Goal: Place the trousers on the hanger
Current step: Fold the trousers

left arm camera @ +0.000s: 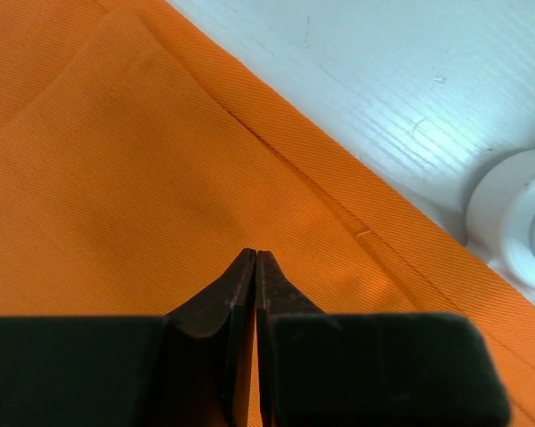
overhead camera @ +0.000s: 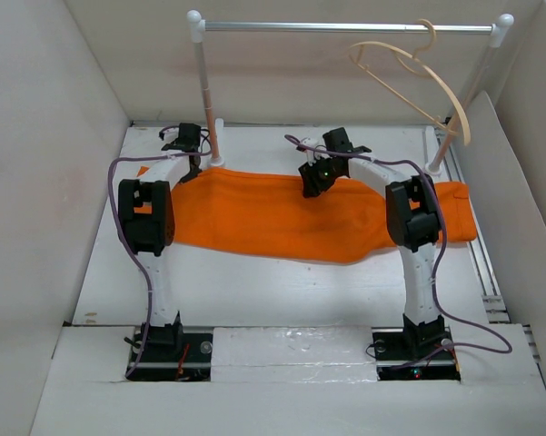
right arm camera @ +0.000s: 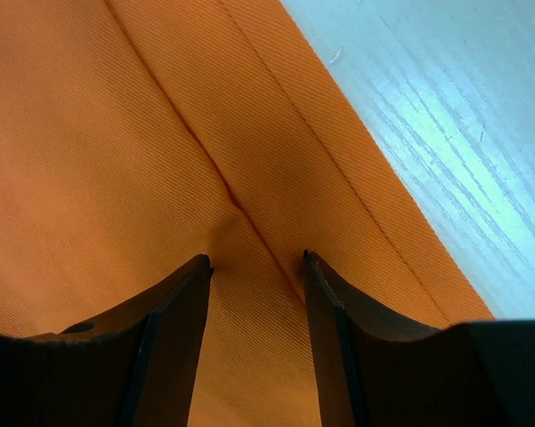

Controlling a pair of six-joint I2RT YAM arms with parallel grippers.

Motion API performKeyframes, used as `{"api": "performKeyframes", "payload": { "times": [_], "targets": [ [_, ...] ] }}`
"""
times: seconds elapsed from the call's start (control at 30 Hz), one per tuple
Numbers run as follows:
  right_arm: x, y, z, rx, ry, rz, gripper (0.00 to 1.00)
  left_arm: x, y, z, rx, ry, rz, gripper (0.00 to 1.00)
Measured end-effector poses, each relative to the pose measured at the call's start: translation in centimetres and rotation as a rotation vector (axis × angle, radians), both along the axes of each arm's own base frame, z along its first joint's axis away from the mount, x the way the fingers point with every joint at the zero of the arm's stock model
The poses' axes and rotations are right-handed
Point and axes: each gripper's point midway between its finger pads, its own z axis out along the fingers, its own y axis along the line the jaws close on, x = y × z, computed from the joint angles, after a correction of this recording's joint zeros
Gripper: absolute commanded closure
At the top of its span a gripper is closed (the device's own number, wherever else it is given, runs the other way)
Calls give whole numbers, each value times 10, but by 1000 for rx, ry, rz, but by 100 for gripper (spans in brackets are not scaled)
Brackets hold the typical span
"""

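Left gripper [left arm camera: 255, 258]: fingertips pressed together against the trousers [overhead camera: 273, 213] near the far hem; no cloth visibly caught between them. Right gripper [right arm camera: 256, 260]: jaws parted, straddling a raised crease close to the same edge. Trousers: orange, lying flat across the table [overhead camera: 282, 291] beneath the rail [overhead camera: 345, 27]. Hanger [overhead camera: 418, 82]: hooked on the rail, upper right, well apart from the cloth. Handling, judged: light, limp, likely to sag and slide; best pinched at a hem or raised fold.

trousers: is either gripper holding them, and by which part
Unclear: left gripper is shut at the trousers' far edge, pinch not visible; right gripper is open, holding nothing.
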Motion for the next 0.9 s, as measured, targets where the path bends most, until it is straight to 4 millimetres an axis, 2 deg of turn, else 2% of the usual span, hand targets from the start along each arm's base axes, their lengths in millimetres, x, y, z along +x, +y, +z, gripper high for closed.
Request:
{"api": "performKeyframes", "payload": {
  "times": [0.03, 0.1, 0.17, 0.2, 0.23, 0.33, 0.5, 0.7, 0.8, 0.9],
  "targets": [
    [-1, 0, -1, 1, 3, 3, 48, -1, 1, -2, 3, 5, 1, 100],
    [-1, 0, -1, 3, 3, 8, 49, -5, 2, -5, 9, 16, 2, 89],
    [0, -2, -1, 9, 4, 5, 55, -8, 3, -8, 14, 29, 2, 77],
    [1, -2, 0, 13, 6, 5, 59, -9, 4, -9, 15, 33, 2, 77],
    [1, -3, 0, 19, 7, 5, 71, -9, 4, -9, 15, 33, 3, 76],
    [3, -7, 1, 34, 9, 1, 89, -9, 4, -9, 15, 32, 3, 75],
    [4, -9, 2, 53, 10, -4, 99, -8, 4, -8, 17, 27, 10, 69],
    [2, -8, 4, 63, 11, -3, 100, 0, 3, -1, 7, -6, 21, 63],
    [1, -7, 4, 64, 11, -1, 100, 17, 2, 6, 0, -46, 28, 64],
    [0, -5, 4, 65, 12, 4, 100, 29, 0, 3, -4, -54, 32, 64]
  ]
}}
